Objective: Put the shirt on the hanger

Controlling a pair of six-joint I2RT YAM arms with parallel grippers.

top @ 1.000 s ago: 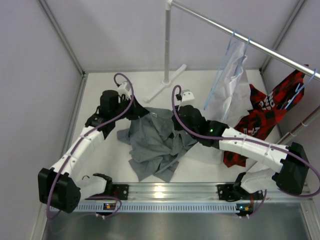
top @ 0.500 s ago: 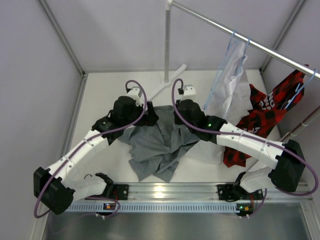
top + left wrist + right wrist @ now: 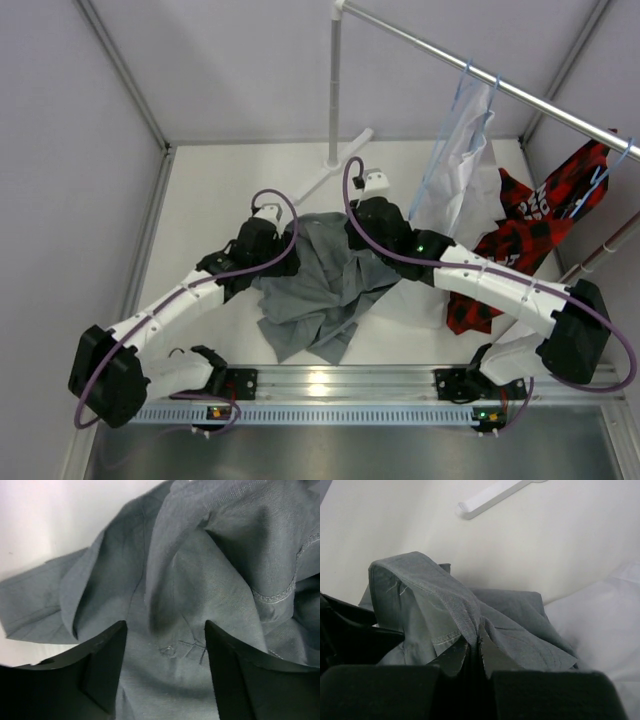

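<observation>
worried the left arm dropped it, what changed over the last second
The left gripper let go of the grey shirt. It moved down and back toward the bases, and its jaws now stand open over the fabric. The shirt's left edge is now mostly hidden under the left arm. Unchanged: the right gripper stays pinched on a fold of the shirt, and the white shirt and red-and-black garment hang as before.

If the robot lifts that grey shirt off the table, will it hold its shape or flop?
Probably floppy: the grey shirt lies crumpled in soft folds. Where the right gripper pinches it, the fabric peaks and droops either side, so the rest would likely hang and trail. It looks thin, so probably light.
</observation>
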